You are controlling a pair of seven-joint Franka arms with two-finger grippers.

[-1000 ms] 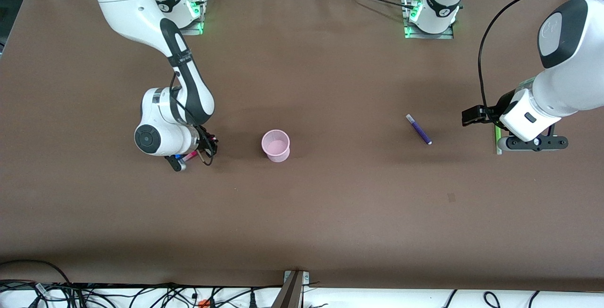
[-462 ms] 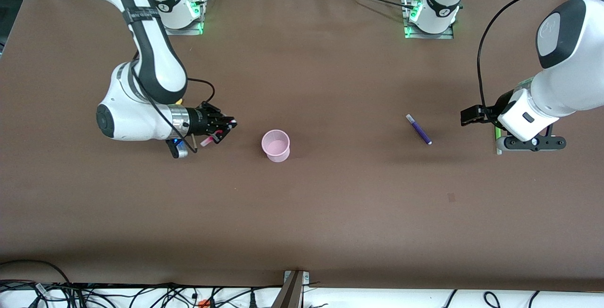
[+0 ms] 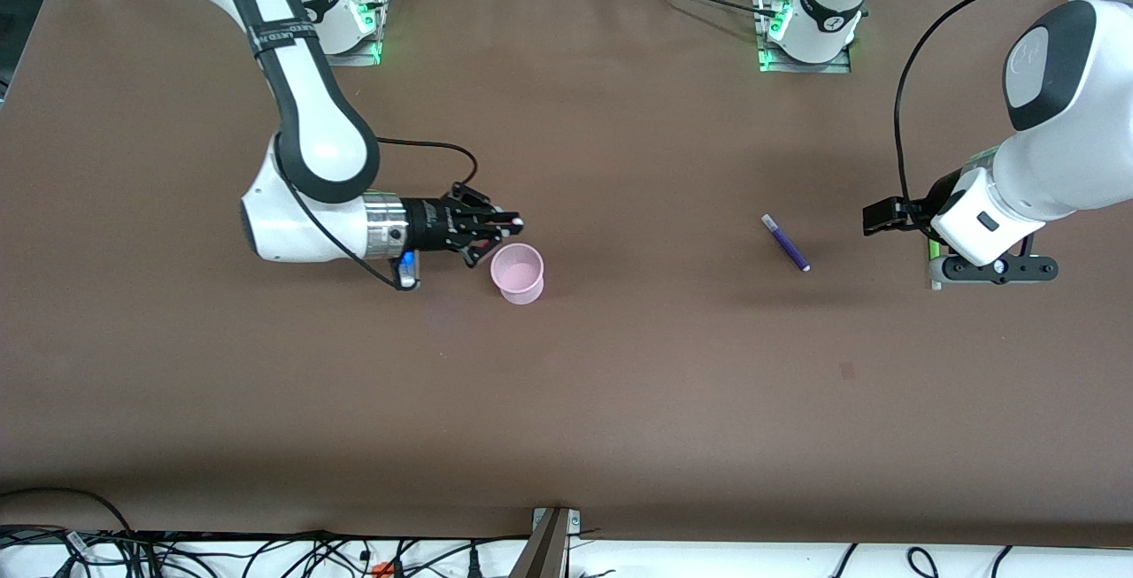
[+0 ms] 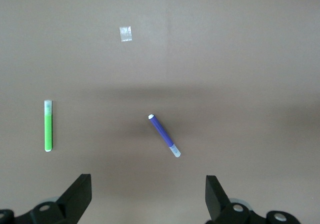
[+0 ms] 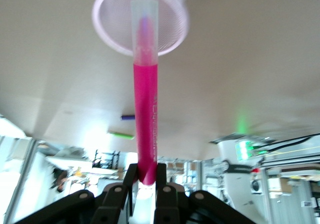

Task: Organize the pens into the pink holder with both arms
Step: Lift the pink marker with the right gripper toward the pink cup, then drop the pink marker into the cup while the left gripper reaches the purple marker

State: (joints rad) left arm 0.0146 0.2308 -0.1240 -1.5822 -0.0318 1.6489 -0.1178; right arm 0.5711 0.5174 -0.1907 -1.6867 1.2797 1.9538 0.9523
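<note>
Our right gripper (image 3: 509,226) pinches the magenta pen (image 5: 145,119), tip roughly over the pink holder (image 3: 518,273). Left gripper (image 4: 147,196) waits, fingers spread, above the purple pen (image 4: 163,135) and green pen (image 4: 48,125).

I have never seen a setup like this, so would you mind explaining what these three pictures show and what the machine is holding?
These are two white robot arms bolted to a brown table, each ending in a black two-finger gripper. The big picture looks down from a high camera facing the robots. The other two come from small cameras on each arm's wrist.

The right gripper is shut on a magenta pen, held just over the rim of the pink holder, an upright plastic cup that looks empty. Its wrist view looks along the pen toward the cup's mouth.

The left gripper waits open above its end of the table. Its wrist view looks straight down on a purple pen and a green pen, both lying flat and apart. No yellow pen is visible.
</note>
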